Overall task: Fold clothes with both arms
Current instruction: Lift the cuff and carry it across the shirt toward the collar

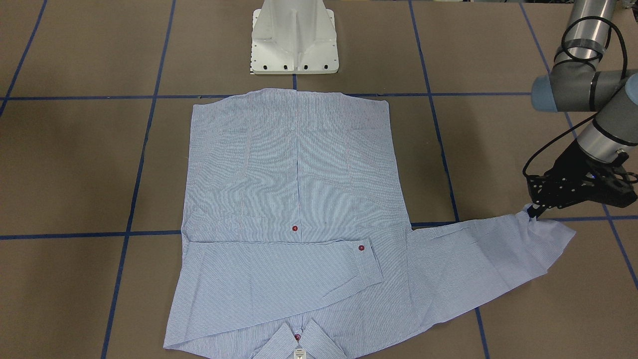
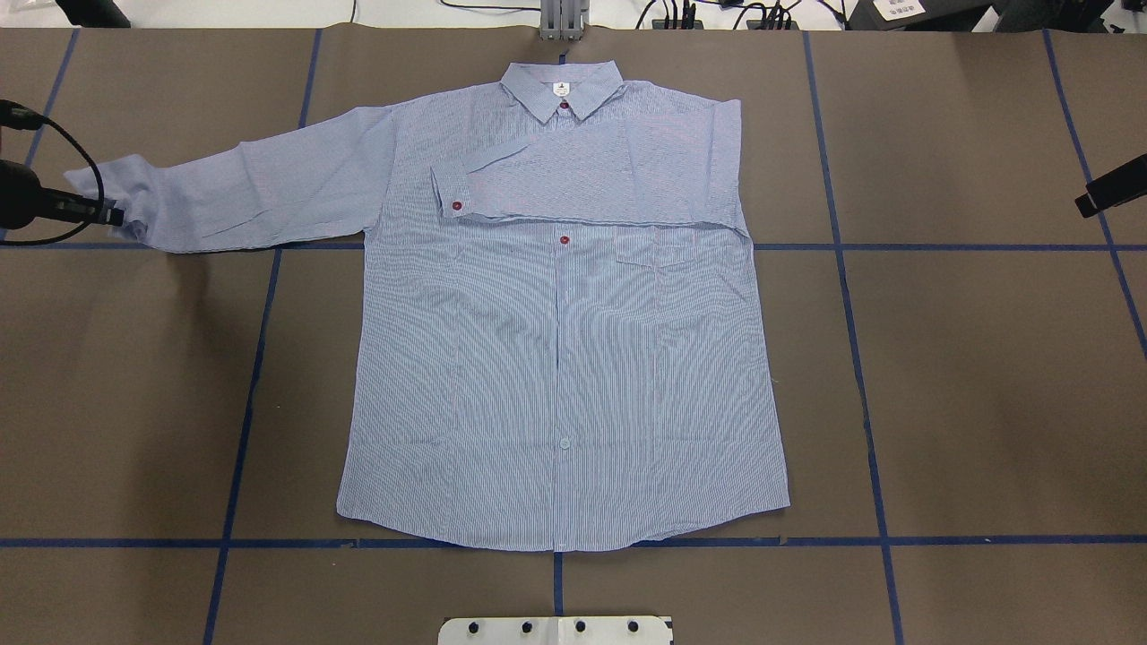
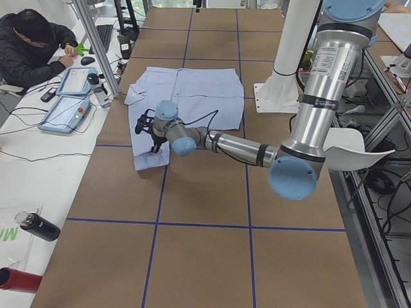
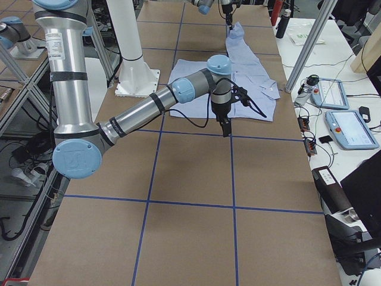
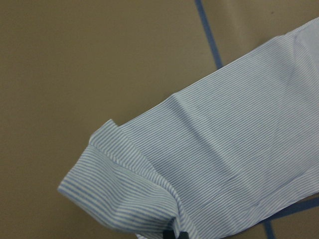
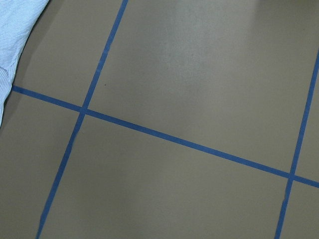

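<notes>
Shirt cuff [image 5: 112, 174] pinched in left gripper [image 1: 532, 213]; right gripper [image 4: 225, 131] well apart.

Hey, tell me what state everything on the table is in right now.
shirt: flat, front up, buttoned.
folded sleeve: laid across the shirt front.
outstretched sleeve: extended sideways, end pinched.
left gripper: shut on the outstretched sleeve.
right gripper: over bare table, off the shirt; open or shut unclear.

Left claw [image 1: 533, 213] tight — right claw [image 4: 225, 128] aloft
</notes>
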Controlling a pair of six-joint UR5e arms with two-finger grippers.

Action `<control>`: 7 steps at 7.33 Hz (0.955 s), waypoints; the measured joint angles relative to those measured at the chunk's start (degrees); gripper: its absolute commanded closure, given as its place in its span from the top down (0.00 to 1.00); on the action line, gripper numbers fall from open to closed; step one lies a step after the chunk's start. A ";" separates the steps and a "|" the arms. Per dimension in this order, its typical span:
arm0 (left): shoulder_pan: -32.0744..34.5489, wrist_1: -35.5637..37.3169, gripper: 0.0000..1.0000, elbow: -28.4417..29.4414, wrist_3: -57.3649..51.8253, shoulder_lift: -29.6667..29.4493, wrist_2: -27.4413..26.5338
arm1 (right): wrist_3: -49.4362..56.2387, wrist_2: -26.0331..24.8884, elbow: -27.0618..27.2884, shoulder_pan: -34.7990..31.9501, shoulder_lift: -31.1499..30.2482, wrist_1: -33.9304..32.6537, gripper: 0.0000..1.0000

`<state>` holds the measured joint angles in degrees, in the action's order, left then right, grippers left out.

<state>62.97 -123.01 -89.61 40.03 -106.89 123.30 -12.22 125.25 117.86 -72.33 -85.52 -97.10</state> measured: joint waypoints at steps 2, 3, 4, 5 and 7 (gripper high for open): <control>-2.42 17.28 0.00 -3.97 1.68 -10.67 -0.12 | 0.00 0.00 0.00 0.00 0.00 0.02 1.00; -4.58 21.55 0.00 -4.16 5.15 -15.23 -0.29 | 0.00 0.00 0.02 0.00 0.00 0.03 1.00; -6.75 23.78 0.00 -3.90 9.88 -19.20 -0.48 | 0.00 0.00 0.04 0.00 0.00 0.01 1.00; -9.07 25.61 0.00 -2.64 14.93 -23.47 -1.54 | 0.00 0.00 0.03 -0.01 0.00 0.00 1.00; -14.51 28.62 0.00 4.18 24.89 -33.82 -6.64 | 0.00 0.00 0.02 -0.02 -0.01 0.01 1.00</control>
<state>48.47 -94.39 -85.43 64.92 -140.71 116.66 -12.22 125.24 117.88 -72.36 -85.53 -97.09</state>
